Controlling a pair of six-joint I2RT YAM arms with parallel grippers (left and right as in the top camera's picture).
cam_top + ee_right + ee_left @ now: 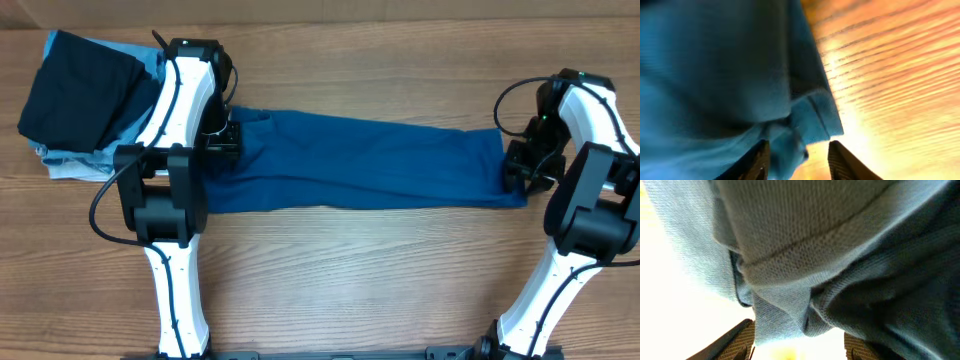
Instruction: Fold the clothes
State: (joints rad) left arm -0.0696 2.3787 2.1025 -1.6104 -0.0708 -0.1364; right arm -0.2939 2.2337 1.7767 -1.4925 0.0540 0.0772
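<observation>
While T-shirt [370,160] lies stretched | left claw [797,345], right claw [797,157] ajar, gripping nothing | black garment [75,95] beside left arm [185,100]

T-shirt [370,160]: matt, soft fine-knit cloth, stitched hem at the right pincer [797,152]. Desk [380,270] beside that pincer: wood grain, slight sheen. Arm shells [172,285]: glossy plastic.

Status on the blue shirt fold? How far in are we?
Done: the blue T-shirt lies folded lengthwise into a long band across the table.
In hand: the left gripper and right gripper sit at its two ends, jaws apart around the fabric, not clamped.
Left: probably folding the band crosswise into a compact packet, since it spans the gap between both arms.
</observation>
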